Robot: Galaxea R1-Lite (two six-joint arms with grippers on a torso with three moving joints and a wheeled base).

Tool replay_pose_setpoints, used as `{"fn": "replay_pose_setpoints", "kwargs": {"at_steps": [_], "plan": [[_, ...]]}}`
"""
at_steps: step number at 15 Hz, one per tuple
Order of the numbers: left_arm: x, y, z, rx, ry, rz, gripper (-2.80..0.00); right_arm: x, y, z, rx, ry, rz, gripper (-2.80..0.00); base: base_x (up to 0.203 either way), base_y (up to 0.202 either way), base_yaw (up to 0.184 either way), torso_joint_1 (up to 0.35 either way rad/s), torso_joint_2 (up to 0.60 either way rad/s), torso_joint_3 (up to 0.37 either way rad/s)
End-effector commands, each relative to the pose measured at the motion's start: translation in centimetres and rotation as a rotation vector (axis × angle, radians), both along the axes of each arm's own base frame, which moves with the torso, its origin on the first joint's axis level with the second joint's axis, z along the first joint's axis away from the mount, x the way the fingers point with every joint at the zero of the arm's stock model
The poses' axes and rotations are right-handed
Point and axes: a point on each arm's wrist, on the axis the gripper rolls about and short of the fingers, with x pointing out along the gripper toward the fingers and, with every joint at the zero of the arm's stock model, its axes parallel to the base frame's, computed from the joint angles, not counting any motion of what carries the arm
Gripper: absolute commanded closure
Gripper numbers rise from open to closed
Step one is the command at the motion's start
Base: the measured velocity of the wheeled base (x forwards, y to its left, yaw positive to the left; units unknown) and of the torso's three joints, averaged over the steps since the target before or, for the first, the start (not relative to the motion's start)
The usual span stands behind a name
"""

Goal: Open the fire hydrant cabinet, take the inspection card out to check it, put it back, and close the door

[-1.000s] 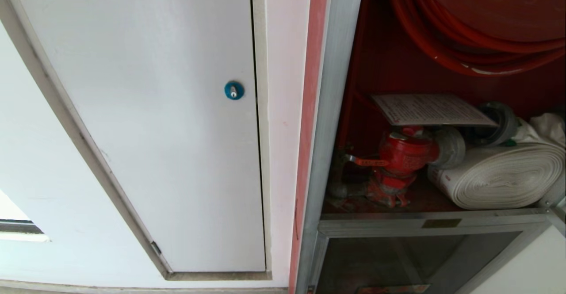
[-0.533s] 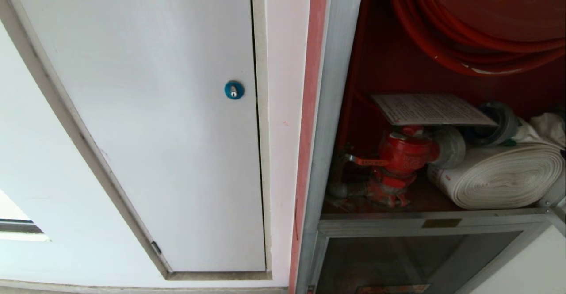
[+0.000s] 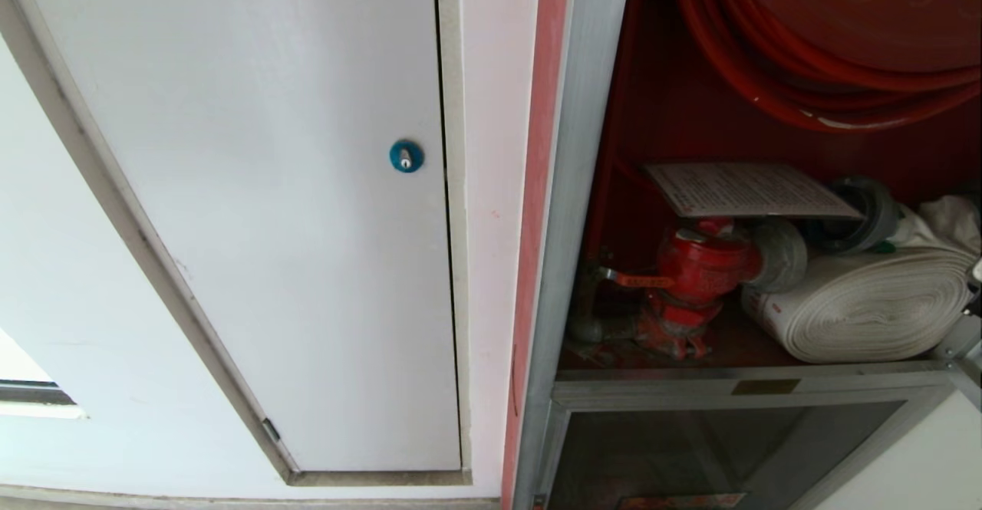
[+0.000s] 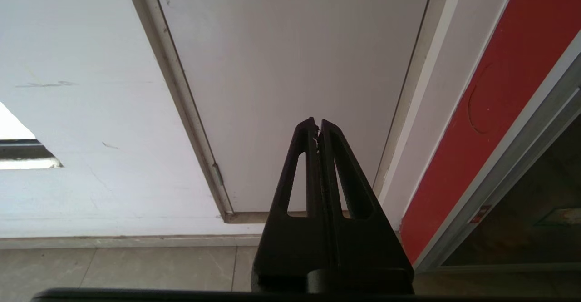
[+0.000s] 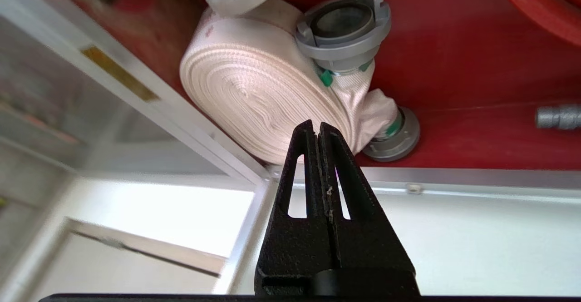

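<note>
At the far left stood one white door with a single blue round lock, and the left gripper hung before it, low near the floor, its fingers pressed together on nothing. Next came the silver frame of the fire hydrant cabinet, already standing open; the big glass door itself I could not make out. Inside were one red valve, one inspection card lying flat just above that valve, one rolled white hose and one red hose reel overhead. At the right, the right gripper pointed at the hose roll from just outside the cabinet's lower sill, fingers closed and empty.

By my reckoning the opening was done and the reach for the card was in hand. Next the right fingers would need to part, swing across from the hose toward the card, and take its near edge.
</note>
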Motion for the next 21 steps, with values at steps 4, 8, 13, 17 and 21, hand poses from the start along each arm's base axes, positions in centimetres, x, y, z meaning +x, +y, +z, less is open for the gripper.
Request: {"fn": "replay_pose_setpoints", "kwargs": {"at_steps": [4, 8, 13, 17, 21], "plan": [[0.0, 0.0, 0.0, -0.001, 0.001, 0.0, 0.0, 0.4, 0.4, -0.2, -0.04, 0.017, 0.012, 0.0, 0.0, 0.0, 0.0, 0.0, 0.0, 0.0], [0.0, 0.0, 0.0, -0.001, 0.001, 0.0, 0.0, 0.2, 0.5, 0.7, -0.146, 0.01, 0.029, 0.0, 0.0, 0.0, 0.0, 0.0, 0.0, 0.0], [0.0, 0.0, 0.0, 0.001, 0.001, 0.0, 0.0, 1.0, 0.4, 0.3, -0.283, 0.07, 0.047, -2.8, 0.0, 0.0, 0.0, 0.0, 0.0, 0.0], [0.0, 0.0, 0.0, -0.001, 0.001, 0.0, 0.0, 4.0, 0.5, -1.6, -0.289, 0.046, 0.043, -2.8, 0.0, 0.0, 0.0, 0.0, 0.0, 0.0], [0.0, 0.0, 0.0, -0.001, 0.001, 0.0, 0.0, 6.8, 0.6, -2.3, -0.356, 0.047, 0.053, -2.8, 0.0, 0.0, 0.0, 0.0, 0.0, 0.0]]}}
